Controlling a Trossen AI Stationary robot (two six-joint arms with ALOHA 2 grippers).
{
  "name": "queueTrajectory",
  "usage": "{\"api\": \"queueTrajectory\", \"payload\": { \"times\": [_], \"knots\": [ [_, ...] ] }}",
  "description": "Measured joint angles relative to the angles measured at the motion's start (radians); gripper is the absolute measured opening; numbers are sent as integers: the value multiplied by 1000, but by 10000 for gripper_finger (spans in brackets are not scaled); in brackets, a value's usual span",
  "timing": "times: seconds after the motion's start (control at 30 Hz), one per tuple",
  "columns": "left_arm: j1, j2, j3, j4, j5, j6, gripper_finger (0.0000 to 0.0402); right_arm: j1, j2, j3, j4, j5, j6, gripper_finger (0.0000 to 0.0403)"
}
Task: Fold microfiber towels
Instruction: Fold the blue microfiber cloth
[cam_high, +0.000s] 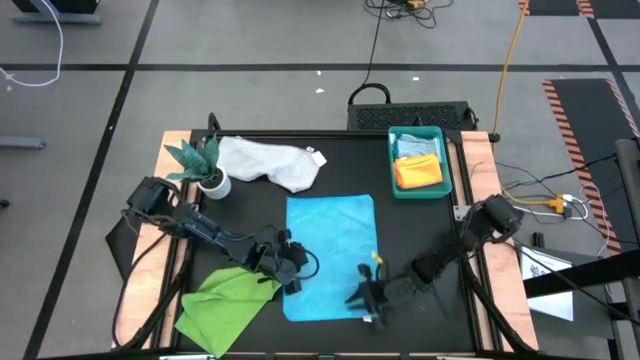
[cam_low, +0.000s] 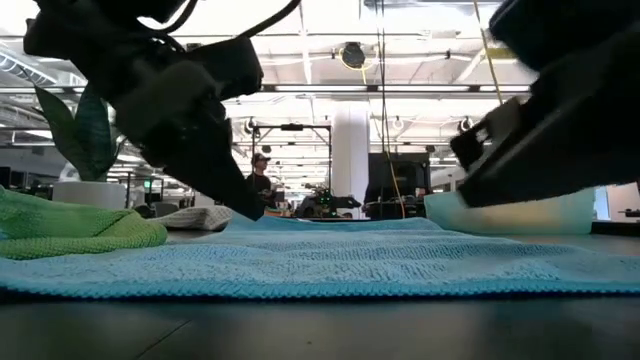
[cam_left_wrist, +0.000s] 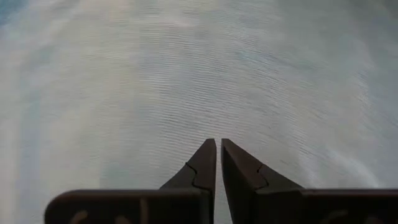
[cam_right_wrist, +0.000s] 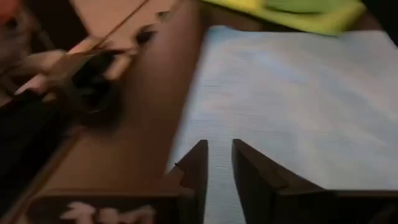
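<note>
A turquoise-blue towel (cam_high: 330, 255) lies spread flat on the black table top. My left gripper (cam_high: 296, 278) is shut at the towel's left edge, its tips (cam_left_wrist: 219, 142) down on the blue cloth. My right gripper (cam_high: 362, 300) is a little open above the towel's near right corner (cam_right_wrist: 180, 155), with only the cloth's surface showing in the gap (cam_right_wrist: 219, 144). In the low view it hangs clear of the towel (cam_low: 320, 265). A lime green towel (cam_high: 225, 305) lies crumpled at the near left. Toward the far edge lies a white-grey towel (cam_high: 270, 162). My left gripper meets the turquoise towel with its shut fingertips (cam_low: 248, 210), near the towel's left edge (cam_high: 290, 262). The fingers slant down from the table's left. The towel lies flat under them. No cloth is caught between the fingers.
A teal tray (cam_high: 392, 160) at the far right holds a pale blue towel (cam_high: 415, 147) and an orange towel (cam_high: 420, 175). A small plant in a white pot (cam_high: 208, 172) stands at the far left. Beyond the table, the low view shows a person (cam_low: 262, 180).
</note>
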Motion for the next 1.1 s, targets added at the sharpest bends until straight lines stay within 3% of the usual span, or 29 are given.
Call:
{"api": "queueTrajectory", "payload": {
  "times": [0.2,0.37,0.47,0.57,0.77,0.9,1.1],
  "knots": [
    [-141,0,6,170,45,243,26,83,-93,80,-275,32,-79,118],
    [-269,0,8,276,128,358,26,109,-218,84,-428,119,-39,129],
    [-326,0,8,341,130,350,26,117,-254,84,-442,162,-27,129],
    [-360,0,8,306,133,373,36,120,-255,84,-447,166,-34,129],
    [-395,15,8,182,51,440,112,106,-233,71,-431,174,-57,129],
    [-376,47,7,169,50,418,150,97,-227,45,-418,169,-51,129],
    [-352,72,7,167,40,366,150,98,-227,29,-418,196,-46,119]
  ]
}}
